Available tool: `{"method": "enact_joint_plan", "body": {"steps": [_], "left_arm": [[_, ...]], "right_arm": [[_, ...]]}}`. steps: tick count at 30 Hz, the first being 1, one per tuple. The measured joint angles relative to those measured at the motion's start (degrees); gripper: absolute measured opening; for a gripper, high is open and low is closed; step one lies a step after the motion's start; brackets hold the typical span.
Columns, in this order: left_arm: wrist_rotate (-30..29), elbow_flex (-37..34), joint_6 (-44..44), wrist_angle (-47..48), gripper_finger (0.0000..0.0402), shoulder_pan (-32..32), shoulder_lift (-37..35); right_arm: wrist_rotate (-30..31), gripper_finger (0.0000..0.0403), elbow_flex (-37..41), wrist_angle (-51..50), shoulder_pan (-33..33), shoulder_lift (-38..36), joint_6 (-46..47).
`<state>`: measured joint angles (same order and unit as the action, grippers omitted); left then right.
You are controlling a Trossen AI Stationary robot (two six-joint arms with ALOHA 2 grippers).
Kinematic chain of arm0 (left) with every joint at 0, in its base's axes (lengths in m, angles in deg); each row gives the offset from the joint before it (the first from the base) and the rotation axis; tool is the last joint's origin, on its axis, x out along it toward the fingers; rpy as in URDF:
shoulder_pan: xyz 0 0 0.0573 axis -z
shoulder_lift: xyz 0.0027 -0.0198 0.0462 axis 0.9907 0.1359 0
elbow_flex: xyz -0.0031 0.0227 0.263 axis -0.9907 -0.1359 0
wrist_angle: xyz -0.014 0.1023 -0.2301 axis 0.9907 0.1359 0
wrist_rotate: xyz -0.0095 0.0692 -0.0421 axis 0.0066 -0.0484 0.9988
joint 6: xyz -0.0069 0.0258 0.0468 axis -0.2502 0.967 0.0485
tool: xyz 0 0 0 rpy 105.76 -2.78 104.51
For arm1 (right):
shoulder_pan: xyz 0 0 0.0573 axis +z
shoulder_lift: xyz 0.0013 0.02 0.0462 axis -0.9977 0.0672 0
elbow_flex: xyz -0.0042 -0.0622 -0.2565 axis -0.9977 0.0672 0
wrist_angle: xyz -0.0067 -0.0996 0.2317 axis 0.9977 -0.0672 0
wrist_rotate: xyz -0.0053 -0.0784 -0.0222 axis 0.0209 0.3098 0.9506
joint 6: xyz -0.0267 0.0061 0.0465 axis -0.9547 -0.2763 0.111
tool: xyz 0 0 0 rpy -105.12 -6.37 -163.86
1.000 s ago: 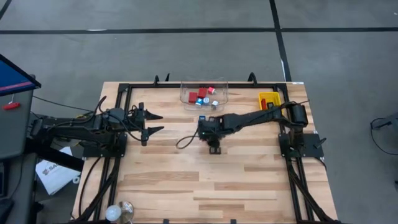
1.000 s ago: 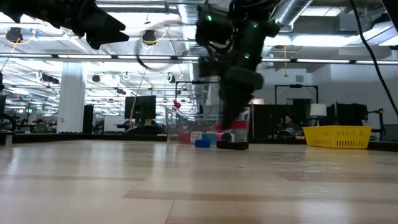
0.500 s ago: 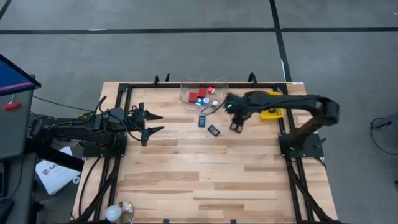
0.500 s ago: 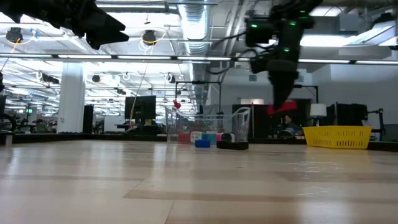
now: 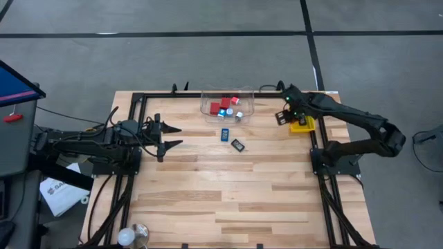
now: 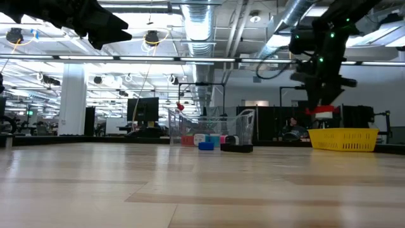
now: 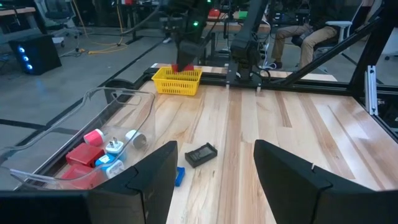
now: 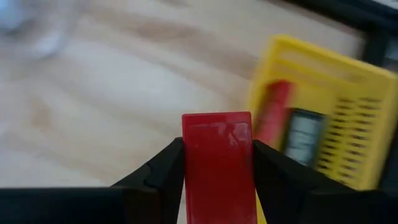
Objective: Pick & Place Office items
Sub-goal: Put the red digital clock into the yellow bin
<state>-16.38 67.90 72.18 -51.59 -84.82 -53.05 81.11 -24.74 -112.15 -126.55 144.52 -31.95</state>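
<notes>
1. The right claw (image 8: pixel 217 163) is seen clenched on a flat red rectangular block (image 8: pixel 217 160), held in the air just beside the yellow perforated plastic tray (image 5: pixel 302 125) at the far right of the wooden bench (image 5: pixel 228 194).
2. A red piece (image 8: pixel 273 112) and a dark rectangular piece (image 8: pixel 301 135) are seen lying inside that tray.
3. A clear plastic tub (image 5: pixel 208 102) containing red and blue-and-white pieces (image 5: pixel 225 106) is noted at the far edge.
4. A small blue piece (image 5: pixel 225 134) and a flat dark rectangle (image 5: pixel 238 144) are found on the bench near the tub.
5. The left claw (image 5: pixel 172 136) is released and held above the bench's left side.
</notes>
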Motion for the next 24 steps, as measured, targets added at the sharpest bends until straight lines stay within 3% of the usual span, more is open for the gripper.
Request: {"method": "enact_joint_plan", "body": {"steps": [8,14,19,24], "left_arm": [[0.0,0.0,0.1,0.5,0.0209,0.0,0.0],[-0.1,0.0,0.3,0.5,0.0209,0.0,0.0],[-0.1,0.0,0.2,0.5,0.0209,0.0,0.0],[-0.1,0.0,0.1,0.5,0.0209,0.0,0.0]], "right_arm": [[4.4,0.016,0.3,-2.0,-9.5,1.4,0.3],[6.8,0.0162,0.3,-1.2,-8.5,3.6,1.5],[12.9,0.0149,0.3,-1.1,-7.2,7.8,3.1],[15.5,0.0162,0.3,-1.2,-6.5,11.9,3.2]]}}
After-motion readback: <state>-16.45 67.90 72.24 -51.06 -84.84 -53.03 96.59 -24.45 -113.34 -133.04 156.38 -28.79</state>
